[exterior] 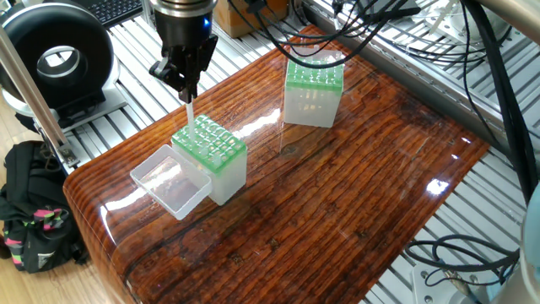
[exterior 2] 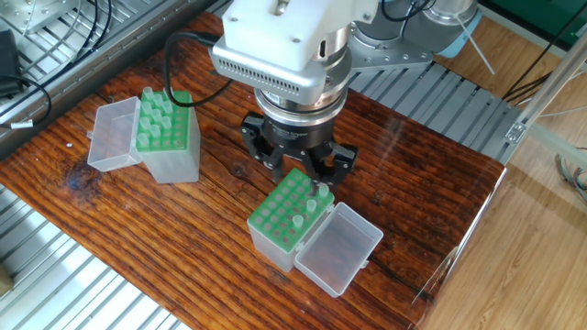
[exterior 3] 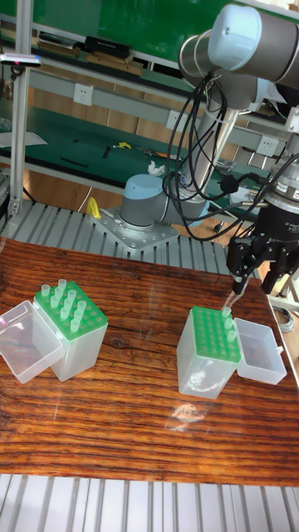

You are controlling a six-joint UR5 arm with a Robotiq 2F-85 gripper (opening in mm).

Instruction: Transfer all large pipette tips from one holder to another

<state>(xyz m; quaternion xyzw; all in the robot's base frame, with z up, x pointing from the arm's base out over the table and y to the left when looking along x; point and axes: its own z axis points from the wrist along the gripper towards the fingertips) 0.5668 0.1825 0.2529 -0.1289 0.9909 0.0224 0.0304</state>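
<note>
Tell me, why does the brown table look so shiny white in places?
In one fixed view, lamps overhead reflect off the glossy wooden table as white streaks, brightest near the table's right edge; in the other fixed view the glare is a faint streak; in the tall fixed view only soft pale patches show.

My gripper (exterior 2: 307, 174) hangs over one holder (exterior 2: 284, 220) near a table (exterior 2: 431, 183) edge; the other holder (exterior 2: 167, 137) stands well apart, toward the opposite edge.

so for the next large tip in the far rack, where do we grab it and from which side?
Take a large pipette tip by its wide collar, the only part standing above the green grid, coming straight down from above. The tapered shaft sits hidden in its hole, and neighbours crowd it, so a side approach looks blocked.
</note>
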